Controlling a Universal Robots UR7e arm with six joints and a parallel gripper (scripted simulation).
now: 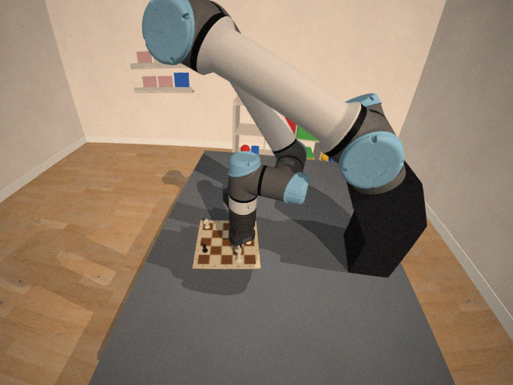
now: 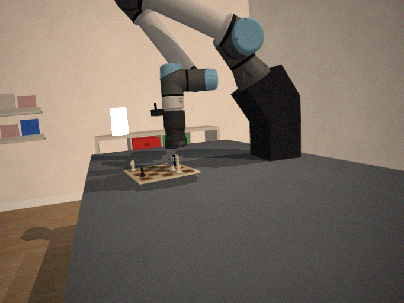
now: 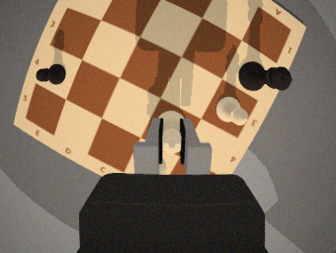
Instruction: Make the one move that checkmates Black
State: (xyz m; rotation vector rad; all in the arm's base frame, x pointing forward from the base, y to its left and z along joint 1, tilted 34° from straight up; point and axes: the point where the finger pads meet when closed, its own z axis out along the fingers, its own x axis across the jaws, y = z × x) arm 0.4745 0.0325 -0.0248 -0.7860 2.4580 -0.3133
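Note:
A small chessboard [image 1: 226, 265] [image 2: 153, 179] [image 3: 108, 43] lies on the grey table. My gripper [image 1: 238, 248] [image 2: 172, 161] [image 3: 171, 132] stands upright over the board's near right part. It is shut on a white piece [image 1: 238, 257] [image 2: 172, 168] [image 3: 171, 123] whose base is at board level. Another white piece [image 1: 247, 242] [image 2: 178, 167] [image 3: 230, 110] stands one square away, with a black piece [image 3: 263, 78] just beyond it. A black pawn [image 1: 204, 248] [image 2: 142, 171] [image 3: 51, 74] stands on the left side. A third white piece [image 1: 205, 223] [image 2: 132, 165] stands in the far left corner.
The arm's black base [image 1: 385, 231] [image 2: 275, 113] stands on the table [image 1: 269, 322] right of the board. A low shelf with coloured blocks [image 2: 146, 142] stands behind the table. The table's left edge is close to the board.

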